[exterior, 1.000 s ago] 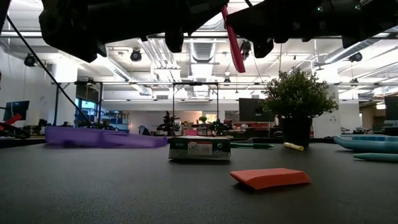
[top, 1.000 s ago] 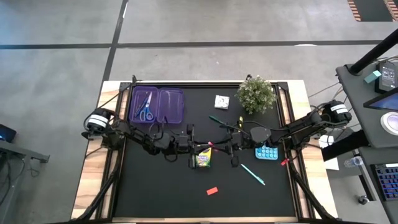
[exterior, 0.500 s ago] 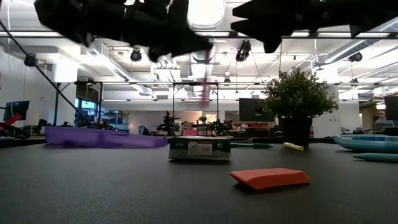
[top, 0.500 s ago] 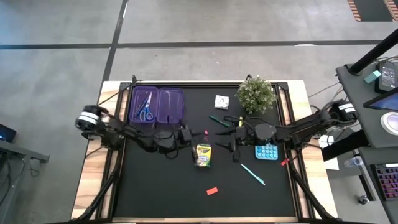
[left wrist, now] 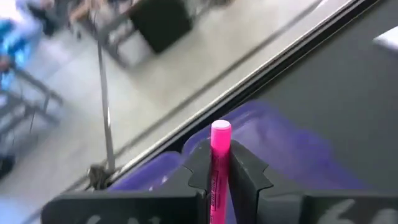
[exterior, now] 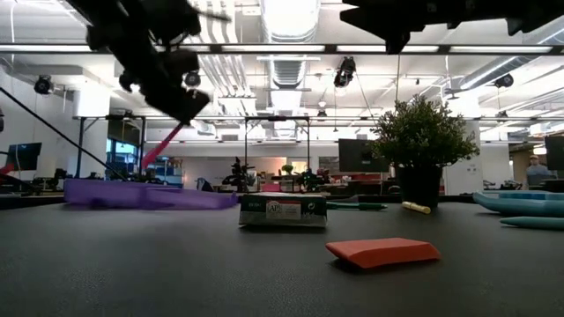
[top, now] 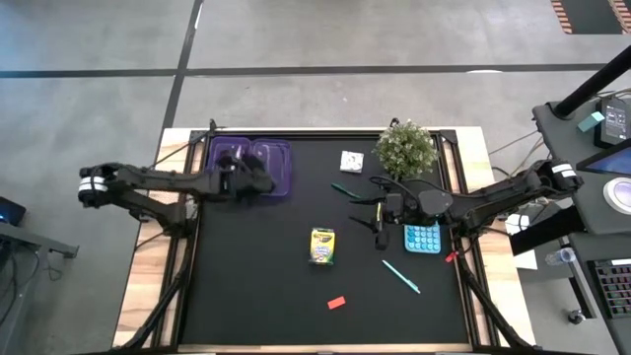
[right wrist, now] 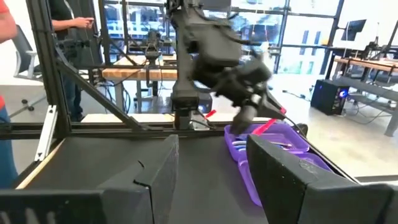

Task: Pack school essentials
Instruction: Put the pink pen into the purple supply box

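Eraser (exterior: 382, 252) nearest, one; crayon box (exterior: 283, 211) behind it mid-table, one.

Right gripper (top: 379, 223) near the plant (top: 405, 148), fingers wide, holding nothing.

Left gripper (left wrist: 217, 180) clamped on one pink pen (left wrist: 219, 160), tip angled over the purple case (top: 274, 168), likely to drop it in.
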Controlling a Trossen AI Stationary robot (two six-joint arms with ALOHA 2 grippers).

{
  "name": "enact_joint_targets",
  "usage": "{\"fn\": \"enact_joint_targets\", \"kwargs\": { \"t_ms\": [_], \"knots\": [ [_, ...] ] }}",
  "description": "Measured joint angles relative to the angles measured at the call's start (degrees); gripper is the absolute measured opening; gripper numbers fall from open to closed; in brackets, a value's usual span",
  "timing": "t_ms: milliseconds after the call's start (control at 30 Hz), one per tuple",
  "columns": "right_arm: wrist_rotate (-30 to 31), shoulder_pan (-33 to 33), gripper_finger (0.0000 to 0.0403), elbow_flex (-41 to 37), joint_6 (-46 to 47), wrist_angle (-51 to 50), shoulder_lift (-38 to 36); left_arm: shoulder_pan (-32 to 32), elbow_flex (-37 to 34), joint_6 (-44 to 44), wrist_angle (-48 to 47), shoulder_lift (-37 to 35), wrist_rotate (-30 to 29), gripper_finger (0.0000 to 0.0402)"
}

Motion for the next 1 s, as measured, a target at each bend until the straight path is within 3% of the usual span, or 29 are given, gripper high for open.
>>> {"fn": "enact_joint_targets", "kwargs": {
  "t_ms": [267, 400, 667, 1000],
  "knots": [
    [0.0, 0.0, 0.0175, 0.1, -1.3, 0.2, 1.5, 19.7, 0.0, 0.3, -5.4, 2.3, 12.9, 0.001],
    [0.1, 0.0, 0.0174, 0.3, -2.0, 0.4, 1.7, 25.5, -0.1, -1.1, -8.0, 4.5, 20.9, 0.001],
    [0.1, 0.0, 0.0173, 0.3, -2.3, 0.7, 1.8, 27.8, -0.1, -1.6, -8.8, 8.9, 22.4, 0.0031],
    [0.1, 0.0, 0.0173, 0.3, -2.3, 0.6, 1.8, 27.8, -0.1, -2.4, -7.8, 9.2, 22.4, 0.0048]
  ]
}}
